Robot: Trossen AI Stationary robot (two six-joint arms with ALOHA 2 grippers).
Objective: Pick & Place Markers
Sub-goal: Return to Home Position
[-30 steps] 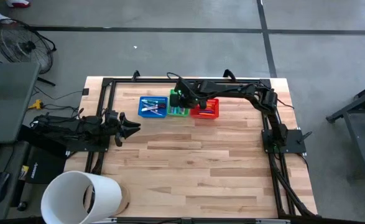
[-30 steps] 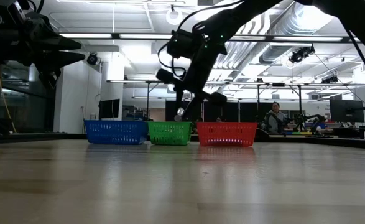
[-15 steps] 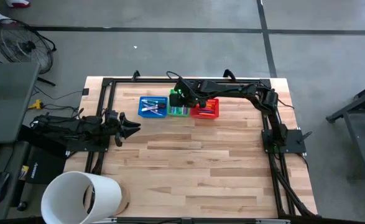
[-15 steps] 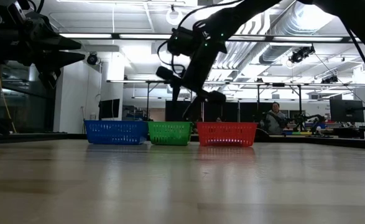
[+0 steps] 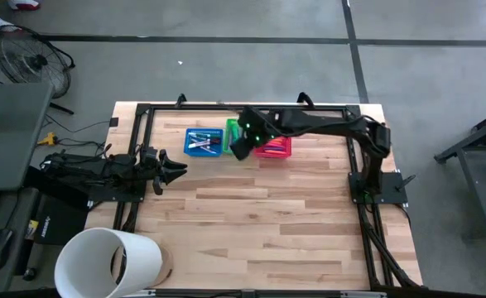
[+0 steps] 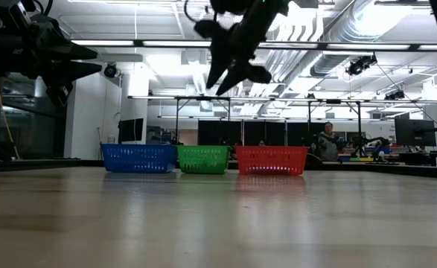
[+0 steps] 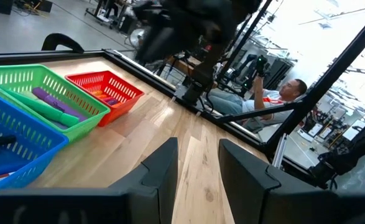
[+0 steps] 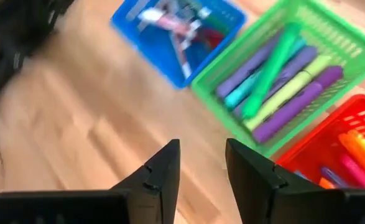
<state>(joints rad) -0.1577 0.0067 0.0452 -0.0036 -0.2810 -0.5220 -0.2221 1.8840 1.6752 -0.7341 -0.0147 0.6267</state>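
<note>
1. High view: the thin, pen-like plastic markers [image 5: 199, 143] lie in three baskets set in a row at twelve o'clock on the pale wooden bench [image 5: 251, 223]. These are a blue plastic mesh basket [image 5: 186, 142], a green plastic mesh basket [image 5: 228, 135] and a red plastic mesh basket [image 5: 289, 147]. The right end effector [image 5: 238, 151] hangs over the green one's six o'clock edge. The left end effector [image 5: 179, 168] waits at nine o'clock, well apart from the baskets.

2. Low view: the right end effector [image 6: 233, 74] is high above the green basket [image 6: 202, 158], with its fingers spread and nothing between them. No marker shows on the bench top.

3. Left wrist view: the left end effector [image 7: 198, 180] is parted and empty. A purple marker [image 7: 53, 104] lies in the green basket [image 7: 76, 93].

4. Right wrist view: the right end effector [image 8: 204, 174] is partly open and holds nothing.
   - Purple, green, teal and yellow-green markers [image 8: 275, 74] are piled roughly parallel in the green basket [image 8: 331, 28]. Orange and pink ones lie in the red basket [image 8: 306, 155].
   - They look light, stiff and smooth-barrelled, so they are likely to roll or slip.
   - The best hold is probably across mid-barrel on the topmost stick, with the fingers square to its length.
</note>
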